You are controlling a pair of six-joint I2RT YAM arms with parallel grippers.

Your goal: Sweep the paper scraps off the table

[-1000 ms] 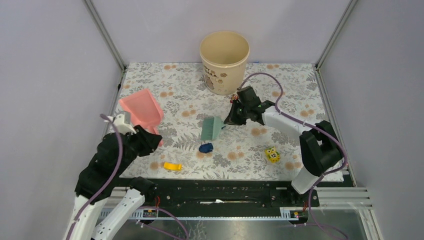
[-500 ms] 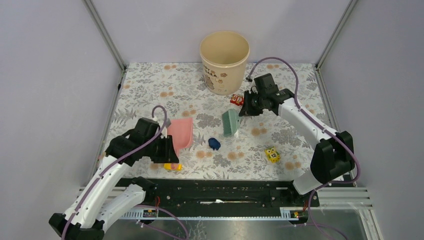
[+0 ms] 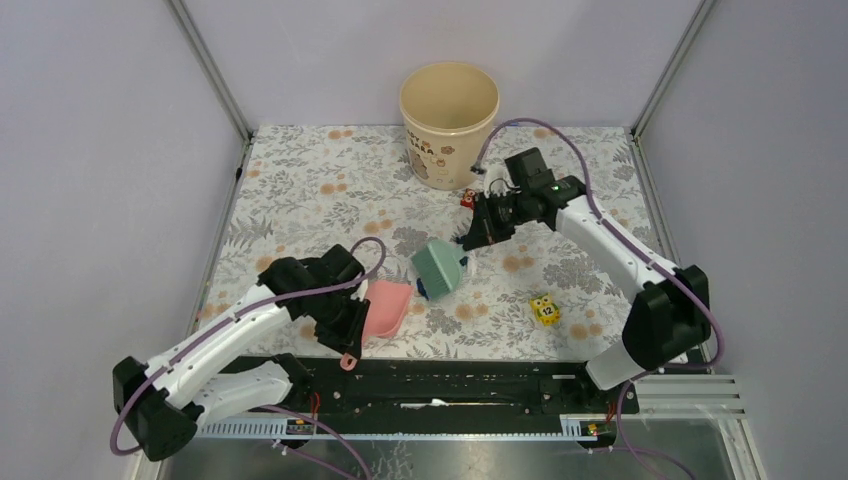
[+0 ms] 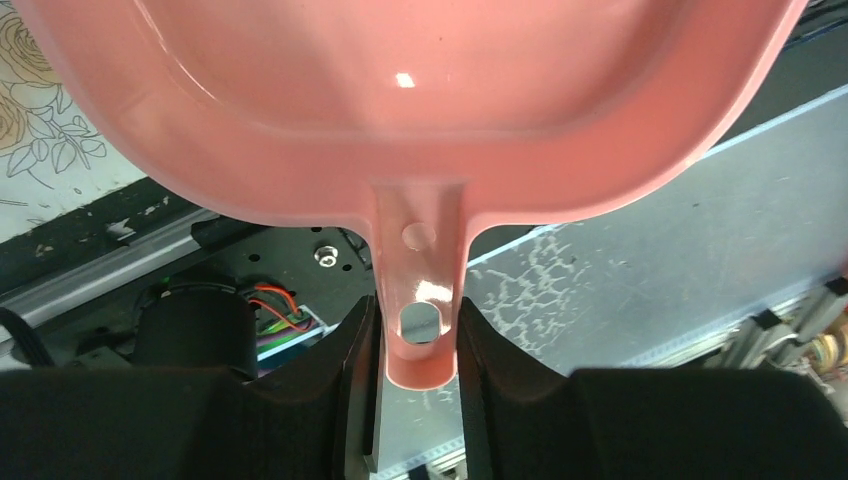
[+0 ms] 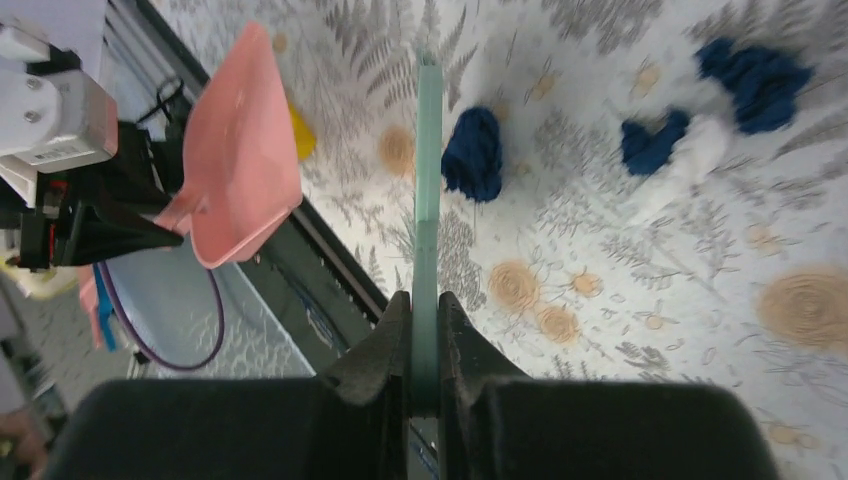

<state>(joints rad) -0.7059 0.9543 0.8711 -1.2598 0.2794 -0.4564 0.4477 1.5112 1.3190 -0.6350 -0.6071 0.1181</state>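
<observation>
My left gripper is shut on the handle of the pink dustpan, which sits low by the table's near edge. My right gripper is shut on the handle of a green brush, whose head hangs just right of the dustpan's mouth. Three dark navy paper scraps lie on the cloth beside the brush. From above only one dark bit peeks out between brush and dustpan.
A beige bucket stands at the back middle. A red toy cube lies near it and a yellow one at the front right. A flat yellow piece shows beside the dustpan. The black rail borders the near edge.
My left arm has carried the dustpan right and down to the near edge, covering the yellow piece from above. My right gripper has swung the brush left and nearer, over the blue scrap.
</observation>
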